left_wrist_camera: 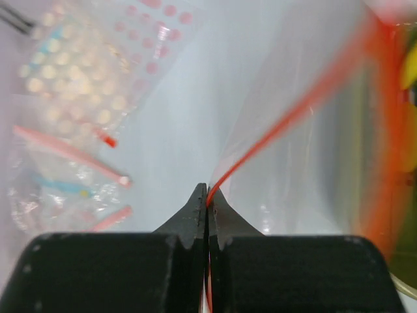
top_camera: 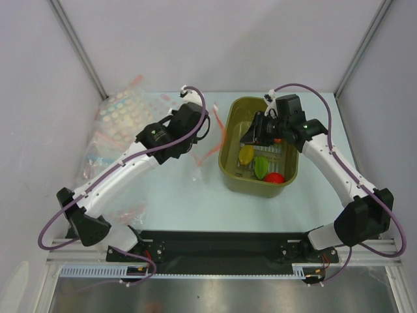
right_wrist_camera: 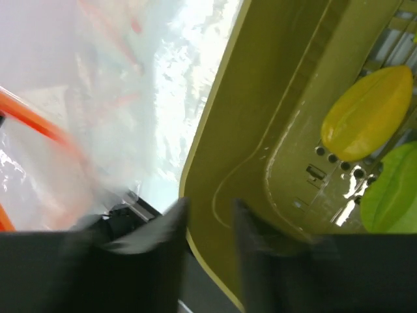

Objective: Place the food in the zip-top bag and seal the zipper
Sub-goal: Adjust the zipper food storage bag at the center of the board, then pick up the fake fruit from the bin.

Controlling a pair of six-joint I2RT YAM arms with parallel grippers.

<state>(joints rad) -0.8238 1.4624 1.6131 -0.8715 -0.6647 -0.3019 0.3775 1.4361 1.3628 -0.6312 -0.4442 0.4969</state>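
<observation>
The zip-top bag [top_camera: 212, 147] hangs clear and floppy between the arms, just left of the basket. My left gripper [left_wrist_camera: 207, 193] is shut on its orange-red zipper [left_wrist_camera: 273, 127], which runs up to the right from the fingertips. In the top view that left gripper [top_camera: 207, 128] is beside the basket's left wall. My right gripper [right_wrist_camera: 210, 205] is open, with nothing between its blurred fingers, above the basket's left rim [right_wrist_camera: 202, 143]; in the top view the right gripper [top_camera: 252, 134] is over the basket. The food lies in the basket: a yellow piece [top_camera: 246, 154], a green piece [top_camera: 260, 166] and a red fruit [top_camera: 273, 177].
The olive-green basket [top_camera: 231, 171] stands right of centre. A heap of other clear bags [top_camera: 114, 120] with pale dots and pink and blue strips lies at the back left. Grey walls close in the table on both sides and at the back.
</observation>
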